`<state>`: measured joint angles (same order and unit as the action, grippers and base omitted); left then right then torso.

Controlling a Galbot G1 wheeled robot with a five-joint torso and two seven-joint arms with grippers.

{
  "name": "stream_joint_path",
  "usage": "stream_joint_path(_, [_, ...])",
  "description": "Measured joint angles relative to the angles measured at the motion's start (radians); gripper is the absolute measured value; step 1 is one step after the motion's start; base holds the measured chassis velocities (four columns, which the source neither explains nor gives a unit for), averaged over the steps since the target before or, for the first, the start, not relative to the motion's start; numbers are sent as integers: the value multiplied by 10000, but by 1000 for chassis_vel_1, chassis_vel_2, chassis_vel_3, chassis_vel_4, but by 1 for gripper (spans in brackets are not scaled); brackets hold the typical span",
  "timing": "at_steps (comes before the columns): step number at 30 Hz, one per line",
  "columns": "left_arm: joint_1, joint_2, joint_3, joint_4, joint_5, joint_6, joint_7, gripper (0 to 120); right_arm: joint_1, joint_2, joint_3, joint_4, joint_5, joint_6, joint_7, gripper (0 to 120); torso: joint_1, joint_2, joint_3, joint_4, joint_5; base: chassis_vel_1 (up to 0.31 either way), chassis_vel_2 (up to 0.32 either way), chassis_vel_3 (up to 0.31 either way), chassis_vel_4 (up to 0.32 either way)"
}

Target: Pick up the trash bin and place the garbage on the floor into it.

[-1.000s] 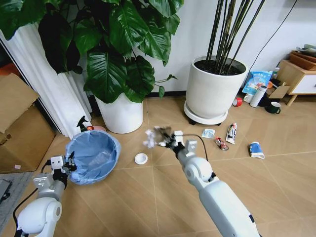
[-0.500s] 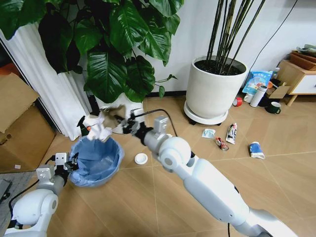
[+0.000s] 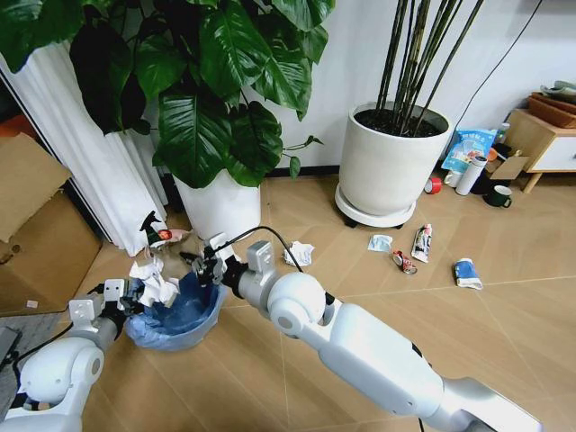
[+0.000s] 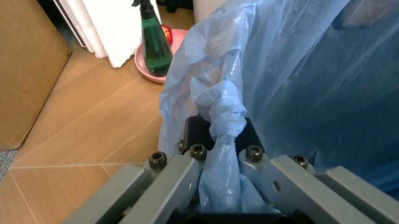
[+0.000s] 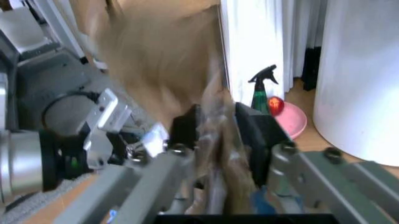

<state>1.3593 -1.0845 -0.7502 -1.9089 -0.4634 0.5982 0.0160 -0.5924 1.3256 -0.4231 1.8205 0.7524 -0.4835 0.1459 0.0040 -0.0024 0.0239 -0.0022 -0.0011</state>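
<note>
The trash bin point(image 3: 175, 315), lined in crinkly blue plastic, is hanging at my near left with crumpled white paper point(image 3: 155, 286) lying on its far-left rim. My left gripper point(image 3: 129, 298) is pinching a twisted fold of the bag point(image 4: 223, 135) tight. I am reaching my right arm across, bent at the elbow, its right gripper point(image 3: 200, 265) over the bin's mouth; I cannot tell how its fingers stand. I judge I am mid-drop; next calls for reaching the white paper just right of the bin on the floor point(image 3: 504, 324).

2 white plant pots point(image 3: 393, 160), green spray btl point(image 4: 153, 42), cardboard box point(image 3: 36, 234).
</note>
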Motion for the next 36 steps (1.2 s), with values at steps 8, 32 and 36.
stream_joint_path(8, [27, 4, -3, -9, 0, -39, 12, 0, -69, -12, 1, -36, -135, 3, 29, 53, 0, 0, 0, 0, 2, 0, 0, 0, 0])
stream_joint_path(32, [301, -231, -418, 129, 76, -595, 52, 0, -3230, -1236, 4194, 145, -2046, 432, 125, 100, 0, 0, -1, -2, 5, 0, 0, 0, 0])
stream_joint_path(36, [339, -235, -471, 127, 77, -612, 53, 0, -3749, -1237, 4688, 145, -2404, 604, 21, 100, 0, 0, -1, 0, 6, 0, 0, 0, 0])
